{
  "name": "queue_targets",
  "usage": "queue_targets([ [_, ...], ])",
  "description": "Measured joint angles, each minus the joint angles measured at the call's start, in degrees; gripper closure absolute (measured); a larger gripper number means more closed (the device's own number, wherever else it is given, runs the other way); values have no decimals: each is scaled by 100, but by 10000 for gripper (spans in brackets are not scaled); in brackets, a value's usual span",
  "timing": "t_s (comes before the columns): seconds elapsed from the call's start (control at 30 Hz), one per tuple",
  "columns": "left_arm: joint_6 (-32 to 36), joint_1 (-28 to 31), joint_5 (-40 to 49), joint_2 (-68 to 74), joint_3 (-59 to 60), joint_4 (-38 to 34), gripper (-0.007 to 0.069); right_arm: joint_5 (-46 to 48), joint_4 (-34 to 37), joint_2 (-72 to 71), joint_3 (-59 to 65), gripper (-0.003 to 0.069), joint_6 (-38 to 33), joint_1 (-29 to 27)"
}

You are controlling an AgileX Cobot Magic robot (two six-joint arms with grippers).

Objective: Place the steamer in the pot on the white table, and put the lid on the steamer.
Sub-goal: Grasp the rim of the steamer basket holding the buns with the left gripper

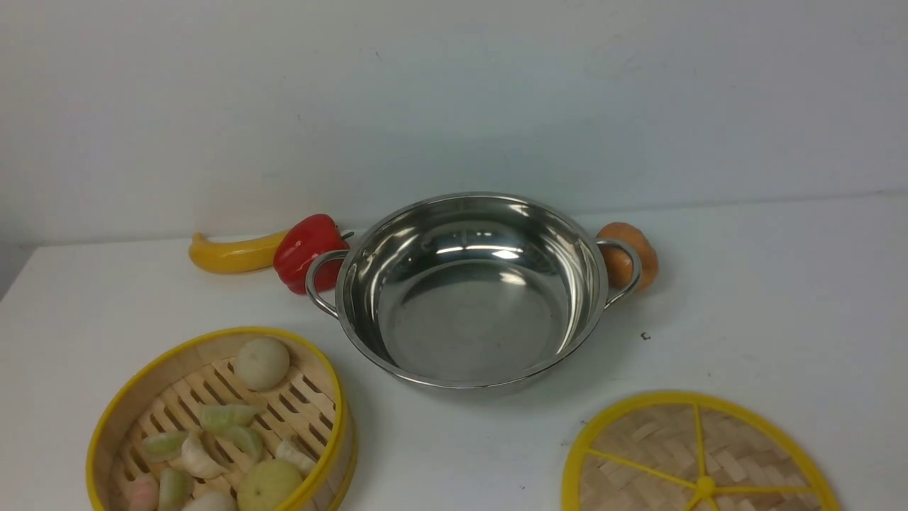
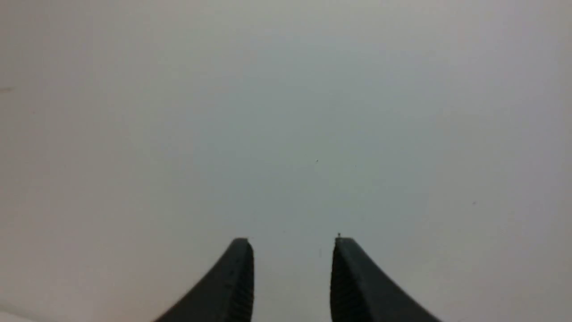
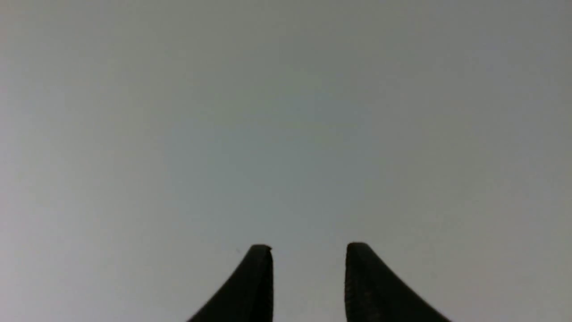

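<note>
The shiny steel pot (image 1: 468, 291) stands empty in the middle of the white table (image 1: 766, 284). At the near left sits the bamboo steamer (image 1: 220, 422) with toy buns and dumplings on its slatted floor. The flat woven lid (image 1: 699, 458) lies at the near right, partly cut off by the frame's edge. Neither arm shows in the front view. My left gripper (image 2: 292, 243) is open, with only plain white surface past its dark fingertips. My right gripper (image 3: 308, 248) is also open with nothing between its fingers, facing the same blank white.
A yellow banana-shaped toy (image 1: 234, 254) and a red pepper (image 1: 306, 252) lie behind the pot's left handle. A brown bun-like toy (image 1: 631, 255) sits against its right handle. A white wall rises behind the table.
</note>
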Motion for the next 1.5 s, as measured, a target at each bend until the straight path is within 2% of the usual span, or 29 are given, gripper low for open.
queue_targets([
  [0.03,85,0,239,53,-180,26,384,-75,0,0,0,415,54,0],
  [0.1,603,0,1442,629,-1038,174,384,-415,-107,0,0,415,277,0],
  [0.17,755,0,2656,1301,-1713,438,384,-498,-443,0,0,415,476,0],
  [0.27,487,0,3939,2321,-2579,1130,384,-301,-1183,0,0,415,1030,0],
  [0.3,246,0,4545,2872,-3035,1615,384,-94,-1562,0,0,415,1318,0],
  [0.37,-92,0,5120,3485,-3469,2182,384,205,-2037,0,0,415,1860,0],
  [0.4,-263,0,5507,3848,-3755,2493,384,386,-2316,0,0,415,2155,0],
  [0.43,-409,0,5991,4257,-4103,2786,384,735,-2886,0,0,415,2750,0],
  [0.47,-409,0,6055,4322,-4146,2824,384,773,-2959,0,0,415,2750,0],
  [0.57,-314,0,6723,5248,-4598,3064,384,1139,-4124,0,0,415,3825,106],
  [0.63,-30,33,6860,5753,-4701,2943,384,1149,-4874,0,0,415,4339,306],
  [0.7,96,125,6836,5998,-4710,2742,384,1118,-5239,0,0,415,4568,489],
  [0.73,267,358,6759,6282,-4717,2511,387,1007,-5661,0,0,415,4814,728],
  [0.8,525,748,6618,6549,-4723,2187,395,881,-6036,0,0,415,5028,984],
  [0.9,1466,1619,6524,6920,-4722,1454,419,778,-6475,0,0,415,5338,1462],
  [1.0,2283,2601,6404,7186,-4722,376,440,754,-6713,0,0,415,5485,1944],
  [1.1,2933,3095,6241,7343,-4722,-575,448,759,-6752,0,0,415,5523,2188],
  [1.13,3677,3308,6204,7473,-4722,-1280,449,775,-6758,0,0,415,5525,2415],
  [1.17,3764,3319,6204,7509,-4722,-1429,449,787,-6759,0,0,415,5525,2463],
  [1.2,4504,3312,6231,7662,-4722,-1929,449,848,-6764,0,0,415,5529,2640],
  [1.3,5134,3120,6272,7943,-4722,-2275,445,968,-6771,0,0,415,5541,2883],
  [1.37,5218,2919,6257,8225,-4722,-2176,428,1031,-6771,0,0,415,5547,3060],
  [1.5,4789,2637,6167,8613,-4722,-1570,393,1030,-6771,0,0,415,5547,3237],
])
